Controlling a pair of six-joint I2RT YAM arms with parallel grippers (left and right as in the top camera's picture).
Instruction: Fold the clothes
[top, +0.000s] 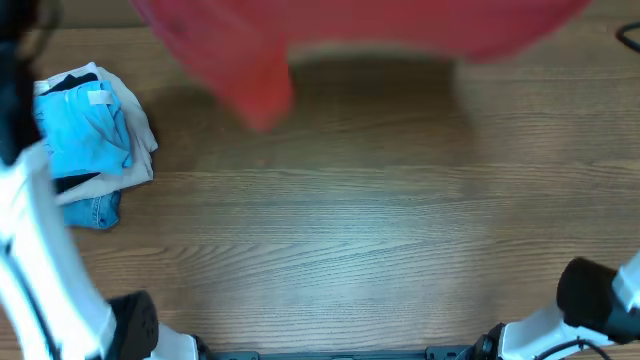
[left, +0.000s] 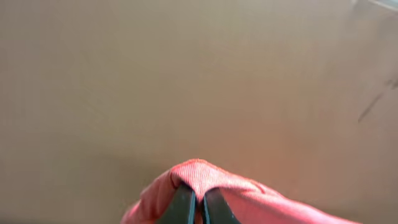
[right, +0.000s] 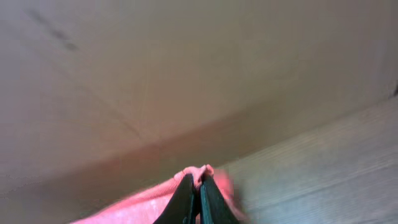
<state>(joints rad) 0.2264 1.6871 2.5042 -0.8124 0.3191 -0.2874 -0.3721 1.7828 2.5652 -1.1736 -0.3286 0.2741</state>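
Note:
The coral-red T-shirt (top: 330, 35) hangs blurred across the top of the overhead view, lifted off the wooden table (top: 350, 220), with one part drooping lower at the left. Its lettering does not show. My left gripper (left: 199, 205) is shut on a fold of the red cloth (left: 199, 177), seen in the left wrist view. My right gripper (right: 198, 196) is shut on a bunched edge of the same shirt (right: 202, 172). Neither set of fingers shows in the overhead view; only the arm bases and the left arm's raised links do.
A stack of folded garments (top: 90, 140) lies at the table's left side, with a light blue tee on top and denim beneath. The left arm (top: 40, 270) crosses the lower left. The right arm base (top: 600, 300) is at the lower right.

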